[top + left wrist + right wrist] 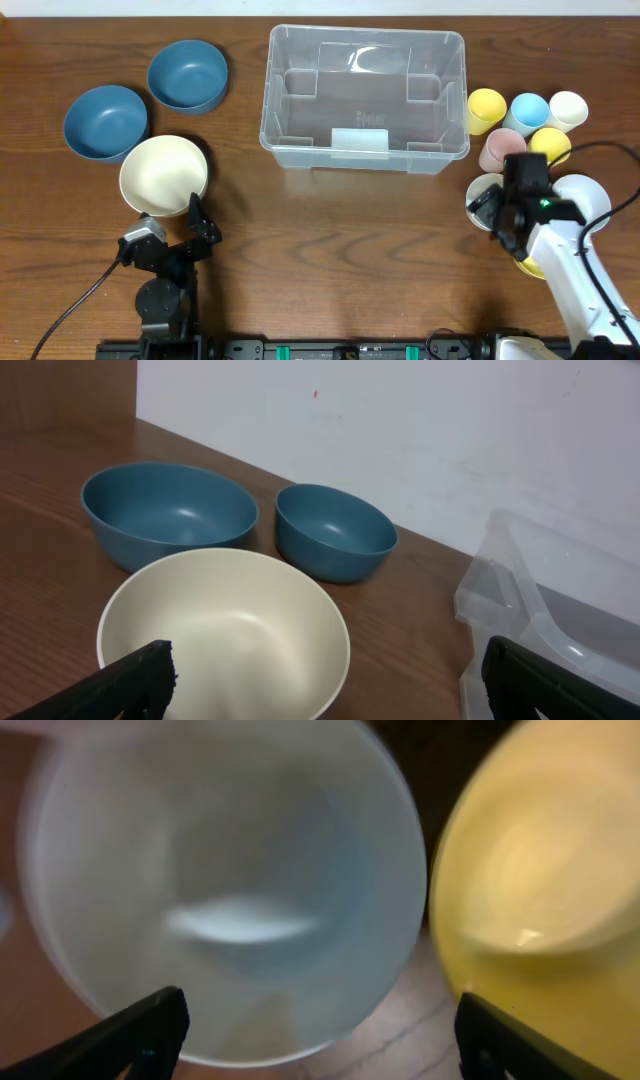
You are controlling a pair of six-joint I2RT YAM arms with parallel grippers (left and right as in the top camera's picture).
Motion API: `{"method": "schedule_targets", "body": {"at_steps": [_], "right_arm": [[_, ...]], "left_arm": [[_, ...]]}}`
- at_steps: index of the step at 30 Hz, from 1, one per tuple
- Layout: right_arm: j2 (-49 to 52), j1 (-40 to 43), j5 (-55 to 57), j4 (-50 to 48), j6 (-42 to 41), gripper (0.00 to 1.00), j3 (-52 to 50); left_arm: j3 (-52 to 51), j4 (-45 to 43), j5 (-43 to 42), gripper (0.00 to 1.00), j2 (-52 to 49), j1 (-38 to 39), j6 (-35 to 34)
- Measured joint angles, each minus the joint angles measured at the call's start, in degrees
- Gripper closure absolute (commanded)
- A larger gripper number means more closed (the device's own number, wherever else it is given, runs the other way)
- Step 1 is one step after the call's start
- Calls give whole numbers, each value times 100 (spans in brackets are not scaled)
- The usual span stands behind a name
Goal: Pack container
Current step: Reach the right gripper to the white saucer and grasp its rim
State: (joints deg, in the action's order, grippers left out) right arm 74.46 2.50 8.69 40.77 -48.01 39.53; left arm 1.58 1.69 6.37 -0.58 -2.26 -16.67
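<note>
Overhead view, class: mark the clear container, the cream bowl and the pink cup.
clear container (275, 100), overhead view, on its left wall.
cream bowl (164, 175), overhead view, centre of its hollow.
pink cup (492, 148), overhead view, on its visible upper side.

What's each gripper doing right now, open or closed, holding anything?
Left gripper: open, holding nothing, by the cream bowl.
Right gripper: open, holding nothing, above a pale cup.

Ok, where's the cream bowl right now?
Overhead view, left side of the table: the cream bowl sits just robot-side of the two blue bowls, directly ahead of the open left gripper.
</note>
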Motion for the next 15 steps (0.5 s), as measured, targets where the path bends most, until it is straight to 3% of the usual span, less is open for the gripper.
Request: {"method": "schedule_targets", "body": {"at_steps": [8, 12, 15], "right_arm": [[-11, 17, -184, -625, -251, 22, -723], [-11, 20, -201, -765, -302, 34, -745], [-11, 22, -219, -769, -330, 51, -745]], "left_arm": [[0, 0, 0, 2, 0, 0, 0], [0, 0, 0, 2, 0, 0, 0], [0, 0, 0, 2, 0, 0, 0]]}}
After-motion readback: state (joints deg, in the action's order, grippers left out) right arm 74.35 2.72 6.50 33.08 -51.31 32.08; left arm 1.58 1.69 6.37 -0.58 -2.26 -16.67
